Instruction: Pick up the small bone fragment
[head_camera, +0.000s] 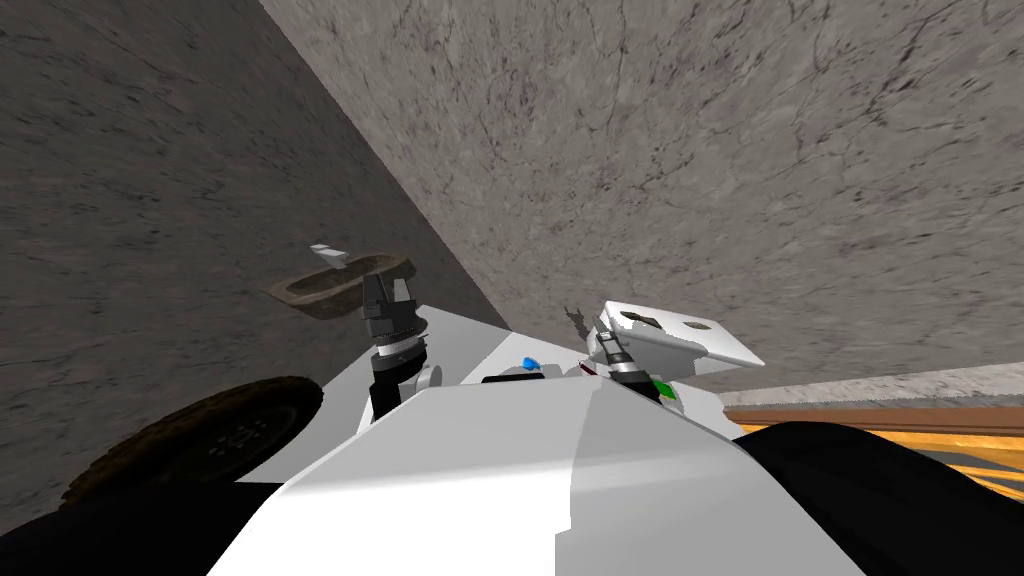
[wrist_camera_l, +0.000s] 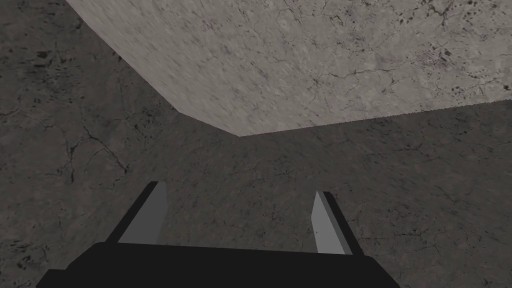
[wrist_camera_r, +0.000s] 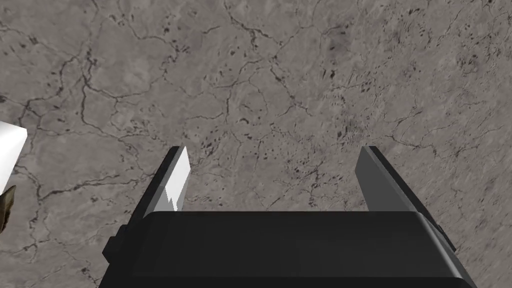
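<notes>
The head view is showing a pale tap on a brown washbasin (head_camera: 300, 292) beyond the spread left pincer (head_camera: 388, 286), the right wrist view the spread right pincer (wrist_camera_r: 273, 148) over cracked stone (wrist_camera_r: 280, 75).

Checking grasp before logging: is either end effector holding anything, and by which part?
Nothing is held: left end effector and right end effector both stand open, empty.

Pale tap (head_camera: 327, 252) on brown washbasin (head_camera: 297, 291): small in view.
</notes>
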